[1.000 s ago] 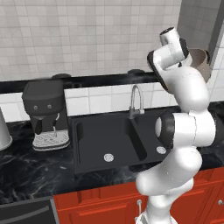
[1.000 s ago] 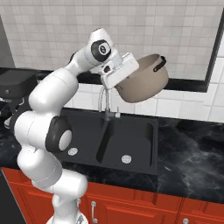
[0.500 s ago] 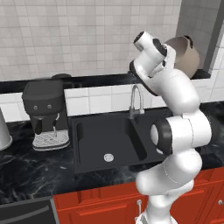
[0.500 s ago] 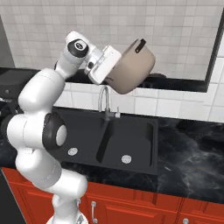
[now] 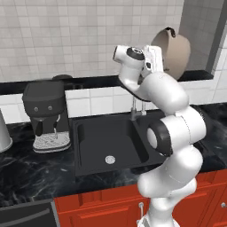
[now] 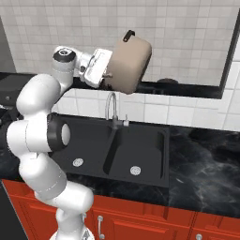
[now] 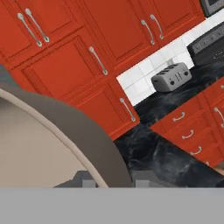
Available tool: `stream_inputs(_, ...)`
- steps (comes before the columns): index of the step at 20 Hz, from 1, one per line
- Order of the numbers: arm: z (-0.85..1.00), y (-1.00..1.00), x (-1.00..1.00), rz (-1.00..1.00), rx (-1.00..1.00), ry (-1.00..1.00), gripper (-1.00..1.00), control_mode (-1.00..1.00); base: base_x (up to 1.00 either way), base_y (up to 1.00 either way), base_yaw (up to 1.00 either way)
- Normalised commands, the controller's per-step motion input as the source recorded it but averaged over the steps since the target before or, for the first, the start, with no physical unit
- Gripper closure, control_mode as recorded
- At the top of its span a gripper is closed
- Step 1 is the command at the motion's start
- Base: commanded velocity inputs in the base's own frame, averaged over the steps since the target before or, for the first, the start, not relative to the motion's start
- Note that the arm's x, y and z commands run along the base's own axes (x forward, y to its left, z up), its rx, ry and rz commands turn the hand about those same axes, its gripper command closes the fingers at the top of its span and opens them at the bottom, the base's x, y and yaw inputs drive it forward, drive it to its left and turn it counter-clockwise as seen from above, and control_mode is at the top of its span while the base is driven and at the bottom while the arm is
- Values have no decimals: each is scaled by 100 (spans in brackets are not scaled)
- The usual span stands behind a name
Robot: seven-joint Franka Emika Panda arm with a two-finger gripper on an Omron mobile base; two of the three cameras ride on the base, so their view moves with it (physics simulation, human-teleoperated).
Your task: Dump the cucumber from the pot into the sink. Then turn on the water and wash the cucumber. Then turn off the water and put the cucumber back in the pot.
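Your gripper (image 6: 107, 75) is clamped narrow on the rim of the pot (image 6: 131, 62), holding it tipped on its side high above the sink (image 6: 140, 140), near the faucet (image 6: 112, 108); I can't spot the cucumber.

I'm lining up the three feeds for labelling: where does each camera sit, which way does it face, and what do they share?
Left base view: behind the arm's left, facing the sink and coffee machine; arm at right.
Right base view: behind its right, facing the same sink and faucet; arm at left.
Hand view: on the hand, across the pot rim toward red cabinets and a toaster.
Both base views share the raised, tipped pot.
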Motion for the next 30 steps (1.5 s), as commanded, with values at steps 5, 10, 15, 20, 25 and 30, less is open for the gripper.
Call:
stream_inputs(5,10,71,10,-23,-38,-18,100,-100,0,0,0)
stream_inputs(10,3,71,4,-25,-35,-22,100,-100,0,0,0)
stream_inputs(15,0,69,11,-20,-30,-17,100,-100,0,0,0)
stream_inputs(20,0,61,8,-10,-28,-6,100,-100,0,0,0)
stream_inputs(25,0,38,0,-1,-20,0,100,-100,0,0,0)
stream_inputs(30,0,30,0,-3,-15,0,100,-100,0,0,0)
